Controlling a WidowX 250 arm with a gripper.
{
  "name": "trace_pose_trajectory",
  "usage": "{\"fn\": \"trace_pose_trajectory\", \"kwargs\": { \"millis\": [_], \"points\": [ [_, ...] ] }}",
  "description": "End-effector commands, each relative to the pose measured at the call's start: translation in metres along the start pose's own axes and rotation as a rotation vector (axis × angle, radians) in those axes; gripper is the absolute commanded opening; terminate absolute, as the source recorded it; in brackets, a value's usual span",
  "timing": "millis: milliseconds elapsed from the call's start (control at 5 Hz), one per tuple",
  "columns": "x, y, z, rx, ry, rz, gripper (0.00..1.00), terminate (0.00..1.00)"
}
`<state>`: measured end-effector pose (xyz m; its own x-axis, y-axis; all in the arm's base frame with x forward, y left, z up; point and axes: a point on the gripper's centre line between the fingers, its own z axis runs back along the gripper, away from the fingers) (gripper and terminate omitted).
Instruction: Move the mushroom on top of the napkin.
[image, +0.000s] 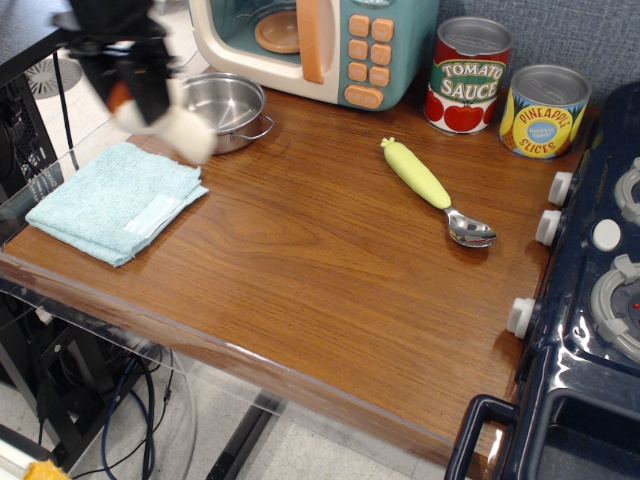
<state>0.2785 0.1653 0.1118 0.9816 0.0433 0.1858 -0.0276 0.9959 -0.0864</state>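
The mushroom hangs in the air at the upper left, blurred, its cream stem pointing down and right and a bit of orange cap showing beside the black fingers. My gripper is shut on the mushroom near its cap, above the far edge of the napkin. The napkin is a folded light teal cloth with a pale label, lying flat at the table's left front corner. The mushroom is above it and apart from it.
A steel pot sits just behind the napkin, partly hidden by the mushroom. A toy microwave stands at the back. A yellow-green-handled spoon lies mid-right. Two cans and a toy stove fill the right side.
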Motion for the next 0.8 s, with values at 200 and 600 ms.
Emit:
{"fn": "trace_pose_trajectory", "kwargs": {
  "millis": [200, 600],
  "points": [
    [-0.032, 0.044, -0.045, 0.026, 0.058, 0.073, 0.0, 0.0],
    [-0.025, 0.035, -0.051, 0.018, 0.096, 0.057, 1.0, 0.0]
  ]
}}
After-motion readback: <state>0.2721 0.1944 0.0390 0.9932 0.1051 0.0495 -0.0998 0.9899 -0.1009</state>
